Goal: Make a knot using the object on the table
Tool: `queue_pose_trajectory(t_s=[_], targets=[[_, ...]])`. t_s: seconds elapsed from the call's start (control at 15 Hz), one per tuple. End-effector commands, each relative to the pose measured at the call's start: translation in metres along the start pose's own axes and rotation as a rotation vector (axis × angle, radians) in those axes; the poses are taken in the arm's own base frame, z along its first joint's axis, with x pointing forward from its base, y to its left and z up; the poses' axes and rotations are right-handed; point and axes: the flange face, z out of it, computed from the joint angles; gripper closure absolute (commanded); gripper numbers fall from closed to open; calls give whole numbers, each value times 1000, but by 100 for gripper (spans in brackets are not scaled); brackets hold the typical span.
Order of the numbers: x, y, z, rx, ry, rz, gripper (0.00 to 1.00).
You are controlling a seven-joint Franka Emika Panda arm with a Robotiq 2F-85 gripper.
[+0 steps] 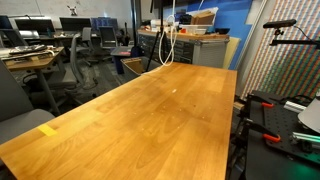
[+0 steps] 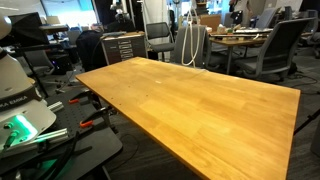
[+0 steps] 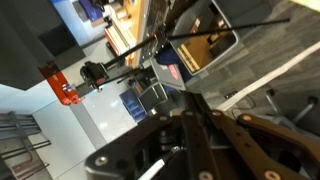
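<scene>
Jaws of the black Robotiq gripper are closed almost all the way, fingers pressed together in the wrist view, pinching the long thin white flexible cord. The pinch point itself is hard to make out there, as the view is tilted and cluttered. In an exterior view, left to right: small yellow tape mark near the front left corner of the large rectangular light-brown wood plank table. Grey office chairs stand at desks behind. Then comes the cord at the far end of the table, hanging in long narrow loops from above the top frame edge. Its lowest loops reach down to the far table edge, but I cannot tell whether they rest on the wood. A black stand with red parts sits just right of the table. The gripper is out of frame here. In an exterior view from another spot, left to right: white robot base with a green glow below it, then a grey drawer cabinet behind the table's far corner. The table fills mid-frame. The cord hangs from the top edge down to the far side of the table top, and a grey mesh chair is at right. The cord's dark ends are too small to pick out in any view.
</scene>
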Motion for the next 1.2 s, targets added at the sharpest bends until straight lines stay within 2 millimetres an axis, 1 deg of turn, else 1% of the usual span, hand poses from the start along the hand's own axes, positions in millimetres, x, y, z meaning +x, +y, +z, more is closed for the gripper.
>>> queue_pose_trajectory(t_s=[0.0,0.07,0.2,0.33,0.47,0.53,0.6,0.67,0.8,0.93,1.0,1.07,1.13], targets=[[-65,-44,30,-17,19,-161,98],[-82,-61,43,111,-12,-69,98],[-121,-93,63,229,10,-87,98],[-156,-117,77,346,29,-96,98],[-184,-139,87,454,54,-96,98],[-189,-137,89,367,48,-248,98],[-198,-145,93,392,58,-302,98],[-207,-147,100,323,-110,-245,98],[-219,-153,110,288,-223,-278,98],[-226,-157,116,247,-348,-311,98],[-231,-170,120,402,-303,-342,98],[-231,-175,120,434,-323,-348,98],[-233,-185,121,489,-353,-368,98]])
